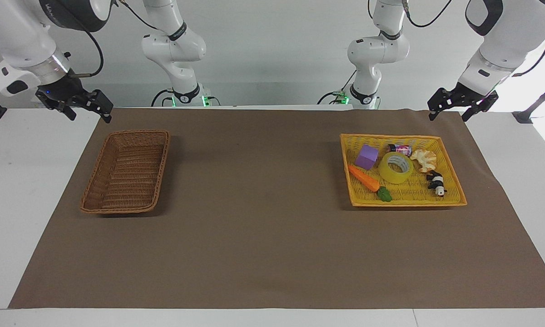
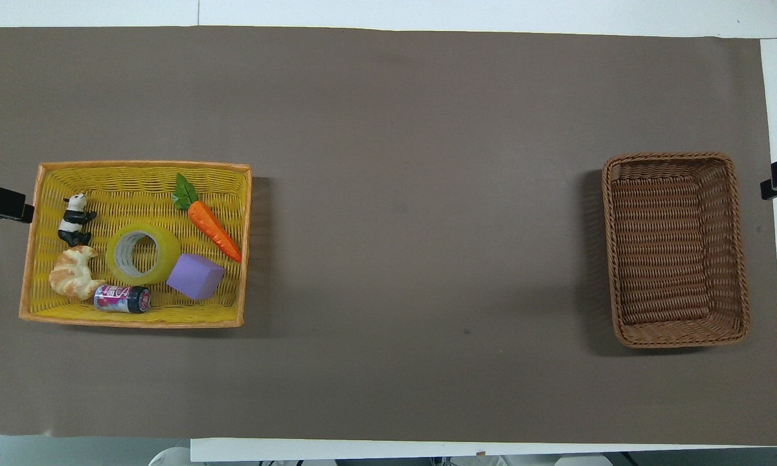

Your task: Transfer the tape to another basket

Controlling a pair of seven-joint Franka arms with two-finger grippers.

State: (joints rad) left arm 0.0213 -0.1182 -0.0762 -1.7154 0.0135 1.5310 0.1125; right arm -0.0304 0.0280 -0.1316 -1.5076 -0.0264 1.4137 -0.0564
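Note:
The tape point(image 1: 396, 168), a yellow translucent roll with a white core, lies flat in the middle of the bright yellow basket point(image 1: 406, 202) at the left arm's end of the table; it also shows in the overhead view point(image 2: 144, 254). The brown wicker basket point(image 1: 138, 133) stands empty at the right arm's end, also seen from overhead point(image 2: 670, 156). My left gripper point(image 1: 448, 116) hangs open and empty in the air over the mat's edge beside the yellow basket. My right gripper point(image 1: 91, 117) hangs open and empty over the mat's corner beside the brown basket. Both arms wait.
The yellow basket point(image 2: 129, 320) also holds a purple cube point(image 2: 195, 276), a toy carrot point(image 2: 212, 223), a panda figure point(image 2: 73, 220), a croissant point(image 2: 72, 273) and a small can point(image 2: 122, 299), all close around the tape. A brown mat point(image 2: 414, 194) covers the table.

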